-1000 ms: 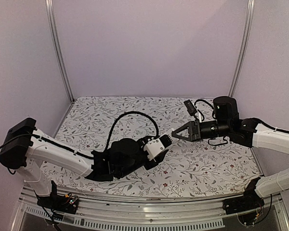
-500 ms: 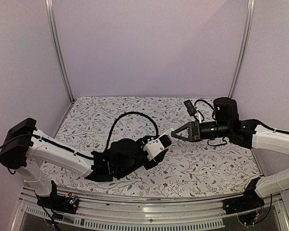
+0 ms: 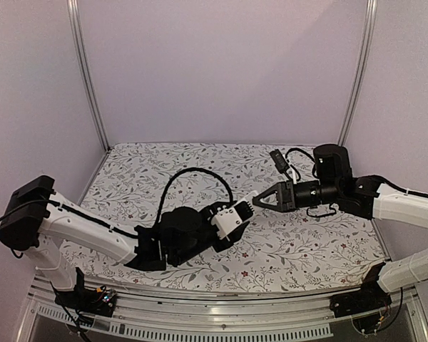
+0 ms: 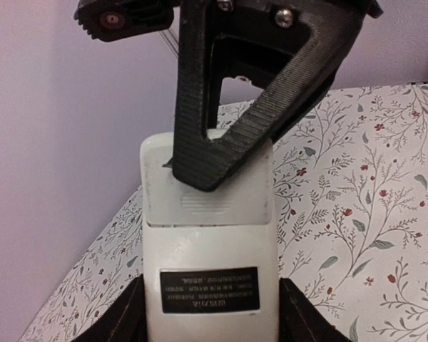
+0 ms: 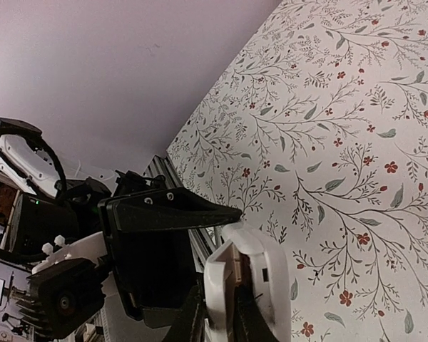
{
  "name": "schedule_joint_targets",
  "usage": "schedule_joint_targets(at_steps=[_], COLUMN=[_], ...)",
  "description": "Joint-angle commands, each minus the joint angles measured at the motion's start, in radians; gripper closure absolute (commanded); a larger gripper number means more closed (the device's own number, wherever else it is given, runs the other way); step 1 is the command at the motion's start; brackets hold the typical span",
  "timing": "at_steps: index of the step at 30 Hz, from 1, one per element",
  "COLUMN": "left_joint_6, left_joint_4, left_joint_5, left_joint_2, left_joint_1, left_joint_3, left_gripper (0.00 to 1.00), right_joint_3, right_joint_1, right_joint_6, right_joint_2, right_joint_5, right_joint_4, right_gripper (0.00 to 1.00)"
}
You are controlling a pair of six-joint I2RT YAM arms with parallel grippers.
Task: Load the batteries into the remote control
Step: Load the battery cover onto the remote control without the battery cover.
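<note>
The remote control is white and held off the table in my left gripper, which is shut on its sides. The left wrist view shows its plain back with a black label and the ridged battery cover at the far end. My right gripper meets that end. Its black tip lies on the cover. In the right wrist view my right gripper pinches a thin white edge of the remote, with a tan gap beside it. No batteries are in view.
The floral table cloth lies under both arms. Pale lilac walls and metal posts close in the back and sides. The left arm's black cable loops above the cloth. A metal rail runs along the near edge.
My right gripper has opened slightly at the remote's end. The left gripper and the remote have barely moved.
</note>
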Motion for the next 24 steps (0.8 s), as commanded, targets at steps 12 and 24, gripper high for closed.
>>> schedule_joint_targets(at_steps=[12, 24], left_joint_6=[-0.175, -0.230], left_joint_4=[-0.080, -0.116], left_joint_5=[0.093, 0.103], left_joint_2=[-0.079, -0.086], left_joint_1=[-0.025, -0.013], left_joint_3=[0.037, 0.035], left_gripper=[1.00, 1.00], right_joint_3=[0.090, 0.133], right_joint_1=[0.005, 0.005], right_joint_6=[-0.085, -0.105], right_joint_2=[0.035, 0.052], right_joint_5=[0.160, 0.183], right_joint_4=[-0.230, -0.288], right_gripper=[0.78, 0.71])
